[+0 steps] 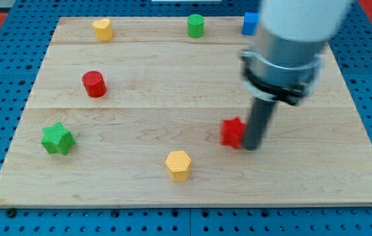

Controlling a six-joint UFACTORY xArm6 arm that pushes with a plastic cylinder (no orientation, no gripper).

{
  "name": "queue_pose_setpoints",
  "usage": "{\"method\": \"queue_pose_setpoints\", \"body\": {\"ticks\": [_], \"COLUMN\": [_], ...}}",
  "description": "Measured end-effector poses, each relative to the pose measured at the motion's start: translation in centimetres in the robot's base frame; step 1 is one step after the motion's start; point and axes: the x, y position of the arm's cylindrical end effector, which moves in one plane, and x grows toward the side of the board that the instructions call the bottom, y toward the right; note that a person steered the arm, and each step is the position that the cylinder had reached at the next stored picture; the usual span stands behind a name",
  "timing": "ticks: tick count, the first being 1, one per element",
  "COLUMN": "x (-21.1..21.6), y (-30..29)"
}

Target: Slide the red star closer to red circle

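Yellow hexagon (178, 164) sits below red star (233, 133), my tip (252, 147) touching its right.

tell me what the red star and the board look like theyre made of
Red star: probably plastic, matte, with fine ridges that suggest 3D printing; my tip sits at its right side. Board: light wood, smooth, with visible grain and plank seams.

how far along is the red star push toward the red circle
Done: my tip stands against the red star on its right side in the view. In hand: the leftward push. Left: nearly the whole trip, since the red circle sits far off to the upper left.
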Motion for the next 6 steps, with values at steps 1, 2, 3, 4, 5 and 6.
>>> {"method": "queue_pose_setpoints", "body": {"ticks": [1,2,3,4,5,6], "x": [-4.1,-7.0,-9.0,-10.4,-10.4,-11.2], "y": [-7.4,-12.6,-5.9,-6.9,-11.7,-15.0]}}
